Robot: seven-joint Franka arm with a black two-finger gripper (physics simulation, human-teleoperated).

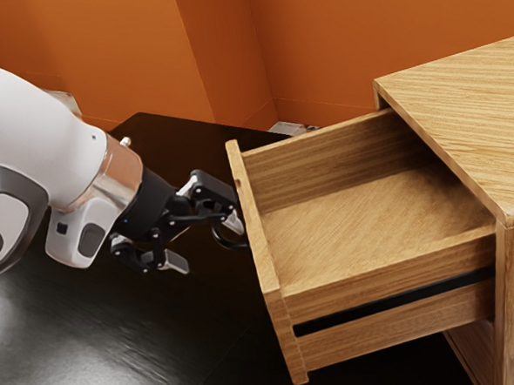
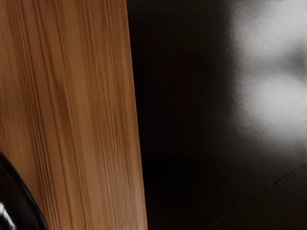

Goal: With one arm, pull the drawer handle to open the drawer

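Observation:
The wooden drawer [image 1: 364,229] stands pulled far out of the cabinet [image 1: 471,118], its inside bare. A small black loop handle [image 1: 228,240] sticks out of the drawer front [image 1: 258,245] toward the exterior view's left. My black gripper [image 1: 205,242] hangs just beside that front, open: one finger [image 1: 233,221] is up against the handle, the other finger [image 1: 176,263] stands well away from it over the table. In the wrist view the drawer front [image 2: 72,115] appears as a wood panel, with a black curved shape [image 2: 14,201] at its lower corner.
The glossy black table [image 1: 118,341] stretches under the arm and below the drawer. Orange walls [image 1: 335,39] close the room behind. The white arm [image 1: 37,162] comes in from the exterior view's left. A small grey object [image 1: 292,127] lies behind the drawer.

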